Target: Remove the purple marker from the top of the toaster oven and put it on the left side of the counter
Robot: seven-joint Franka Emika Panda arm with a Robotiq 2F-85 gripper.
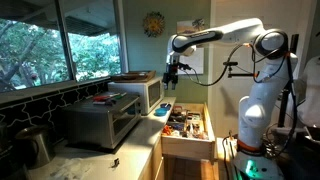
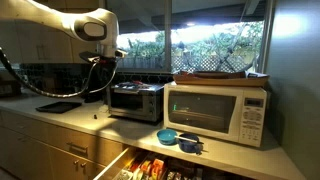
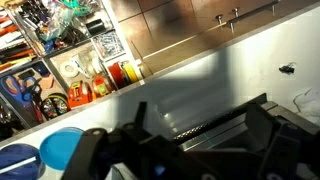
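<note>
The silver toaster oven with a dark glass door stands on the pale counter in both exterior views. A small reddish-purple marker lies on its top; I cannot make it out in the other views. My gripper hangs in the air in front of the appliances, above the counter's front edge, apart from the toaster oven. In the wrist view its fingers are spread with nothing between them, above the toaster oven's front edge.
A white microwave with a brown top stands beside the toaster oven. Blue bowls sit at the counter edge. A drawer full of office supplies is pulled out below. A small dark object lies on the counter. A black tray lies further along.
</note>
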